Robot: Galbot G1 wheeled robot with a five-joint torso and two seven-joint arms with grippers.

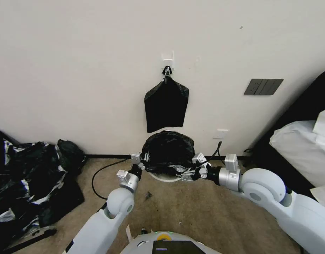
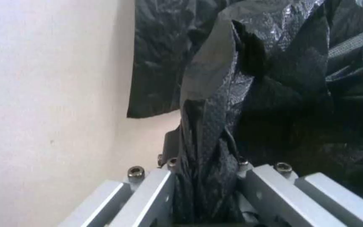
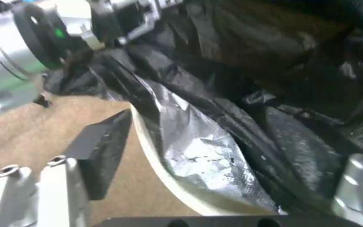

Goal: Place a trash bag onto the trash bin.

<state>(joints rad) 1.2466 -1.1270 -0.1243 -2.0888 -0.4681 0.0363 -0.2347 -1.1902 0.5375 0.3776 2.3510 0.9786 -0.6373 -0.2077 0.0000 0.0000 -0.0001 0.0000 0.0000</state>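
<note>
- Setting: pale wall ahead, tan carpeted floor below; a flat black bundle hangs from a wall hook, and a large black plastic heap lies at the robot's far left.
- Trash bin: cream-white, standing on the floor against the wall, directly under the hanging bundle; its rolled rim shows bare on the near side.
- Trash bag: glossy black, spread in a mound over the bin's mouth, stretched side to side between the two arms; a silvery fold drapes inside the near rim.
- Left pincer: at the bag's left edge, clamped on a gathered pleat of the film, which runs up between its plates.
- Right pincer: at the bag's right edge, low beside the rim; its jaws stand apart in the wrist view, with the bag's film between them.
- Key relation: the bag's long axis runs left to right across the bin, both arms about equally near; judged, the near rim still needs covering.
</note>
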